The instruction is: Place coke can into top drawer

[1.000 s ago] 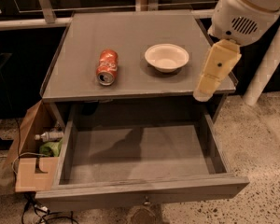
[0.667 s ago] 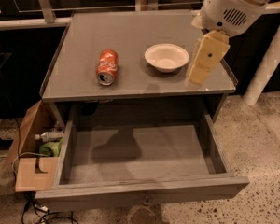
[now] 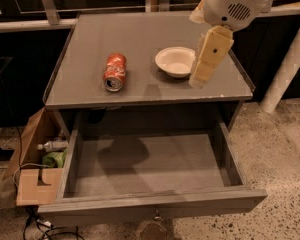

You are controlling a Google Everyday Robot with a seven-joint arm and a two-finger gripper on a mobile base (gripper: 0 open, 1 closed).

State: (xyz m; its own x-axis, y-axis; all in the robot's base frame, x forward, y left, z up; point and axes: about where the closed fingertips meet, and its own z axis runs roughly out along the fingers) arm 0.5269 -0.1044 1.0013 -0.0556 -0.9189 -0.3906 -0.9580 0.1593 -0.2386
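The red coke can [image 3: 114,72] lies on its side on the grey cabinet top [image 3: 130,39], left of centre, silver end toward me. The top drawer [image 3: 150,170] is pulled wide open below and holds nothing. My gripper [image 3: 200,79] hangs from the white arm at the upper right, over the right part of the cabinet top, just right of the white bowl [image 3: 176,61]. It is well to the right of the can and holds nothing that I can see.
A brown cardboard box [image 3: 36,160] with a bottle and green items stands on the floor left of the cabinet. Cables lie on the floor at the lower left. A white post [image 3: 286,69] stands at the right. Dark glass panels run behind the cabinet.
The arm and gripper have moved left, from over the cabinet's right edge to beside the bowl. The can, bowl and drawer have not moved.
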